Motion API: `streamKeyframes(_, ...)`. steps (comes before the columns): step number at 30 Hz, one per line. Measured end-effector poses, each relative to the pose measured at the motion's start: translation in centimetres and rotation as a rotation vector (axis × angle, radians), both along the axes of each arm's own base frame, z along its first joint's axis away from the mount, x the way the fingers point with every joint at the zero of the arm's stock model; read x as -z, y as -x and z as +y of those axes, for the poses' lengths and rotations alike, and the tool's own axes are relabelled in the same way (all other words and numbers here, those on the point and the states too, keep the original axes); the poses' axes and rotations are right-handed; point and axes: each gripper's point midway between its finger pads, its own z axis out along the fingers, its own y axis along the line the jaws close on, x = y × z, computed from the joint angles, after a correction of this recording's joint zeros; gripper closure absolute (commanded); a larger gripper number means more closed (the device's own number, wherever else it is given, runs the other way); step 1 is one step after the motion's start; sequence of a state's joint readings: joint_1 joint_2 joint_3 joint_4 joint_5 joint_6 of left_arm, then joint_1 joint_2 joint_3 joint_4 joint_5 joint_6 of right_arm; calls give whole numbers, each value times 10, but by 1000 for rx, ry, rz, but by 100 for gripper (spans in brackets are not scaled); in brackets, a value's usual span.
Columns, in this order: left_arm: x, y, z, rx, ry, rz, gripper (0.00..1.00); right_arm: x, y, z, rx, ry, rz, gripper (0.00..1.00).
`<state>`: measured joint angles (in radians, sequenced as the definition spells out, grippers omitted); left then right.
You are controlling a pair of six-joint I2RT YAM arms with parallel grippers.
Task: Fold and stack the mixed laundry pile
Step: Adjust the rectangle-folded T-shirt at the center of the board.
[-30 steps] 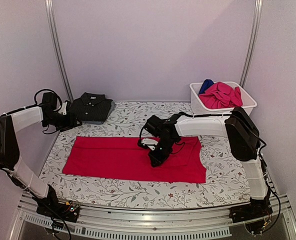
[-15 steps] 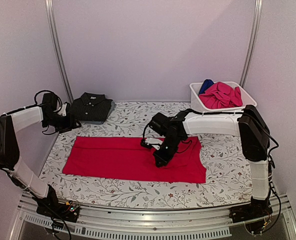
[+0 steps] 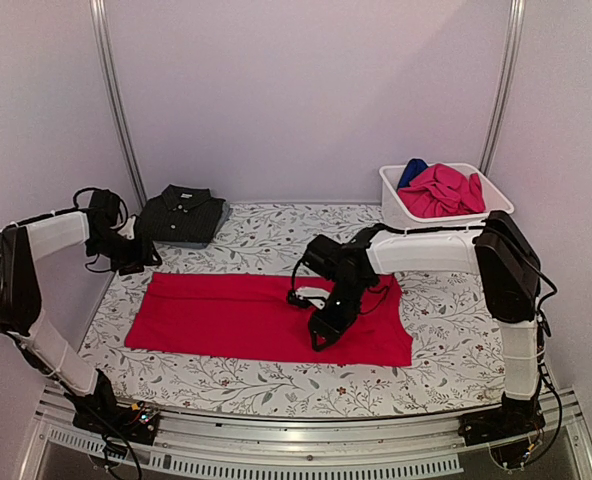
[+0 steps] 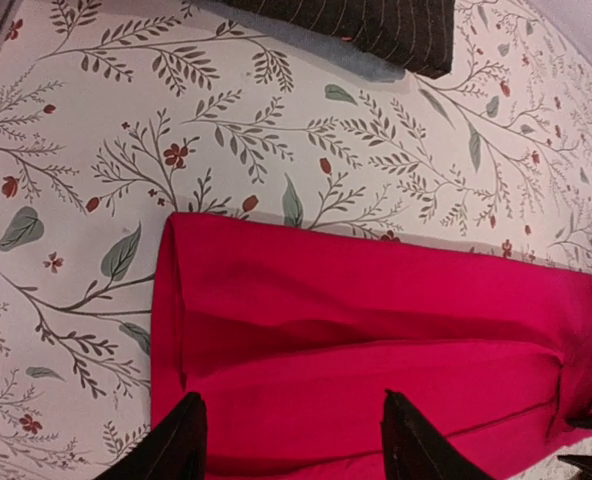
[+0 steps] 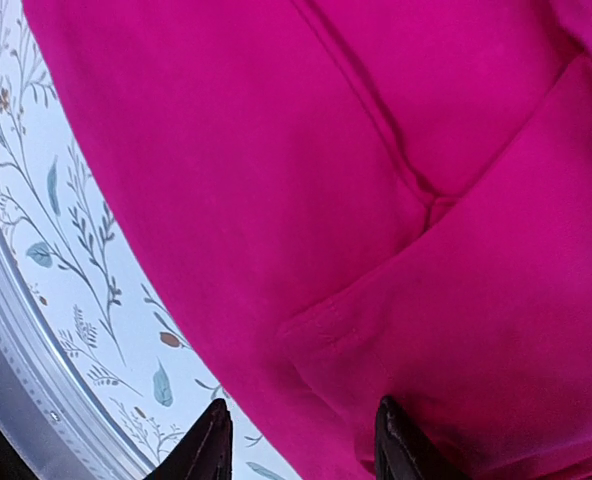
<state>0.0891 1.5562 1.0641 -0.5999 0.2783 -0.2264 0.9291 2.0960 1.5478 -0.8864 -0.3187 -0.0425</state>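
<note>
Both spread-jawed, empty; hover at the flattened red tee [image 3: 226,315] for folding, left gripper [image 4: 291,420] far-left, right gripper [image 5: 301,405] mid-right.

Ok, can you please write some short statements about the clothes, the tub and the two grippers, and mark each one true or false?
1. The red tee lies spread flat on the floral cloth. True.
2. The dark polo is inside the white tub. False: it lies folded at the cloth's far left corner.
3. The right gripper is above the red tee. True.
4. The left gripper is shut on the tee. False: its jaws stand apart with nothing between them.
5. The tub is empty. False: it holds a pink garment and a blue one.
</note>
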Motion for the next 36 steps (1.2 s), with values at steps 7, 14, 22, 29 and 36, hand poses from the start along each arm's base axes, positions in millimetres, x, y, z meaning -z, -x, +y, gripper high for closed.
streamKeyframes(7,19,-1,-13,32,10,67,46,-72,-62,46,120,-219,-101,58)
streamKeyframes(14,24,-22,-21,54,-6,78,51,-96,-127,80,234,-340,-164,67)
streamKeyframes(22,54,-29,-28,81,-41,158,61,-19,-132,84,271,-246,-71,70)
streamKeyframes(29,70,-9,-36,122,-75,243,69,0,-126,82,251,-216,-49,72)
streamKeyframes(36,80,24,-34,125,-94,343,69,7,-115,76,219,-196,-43,72)
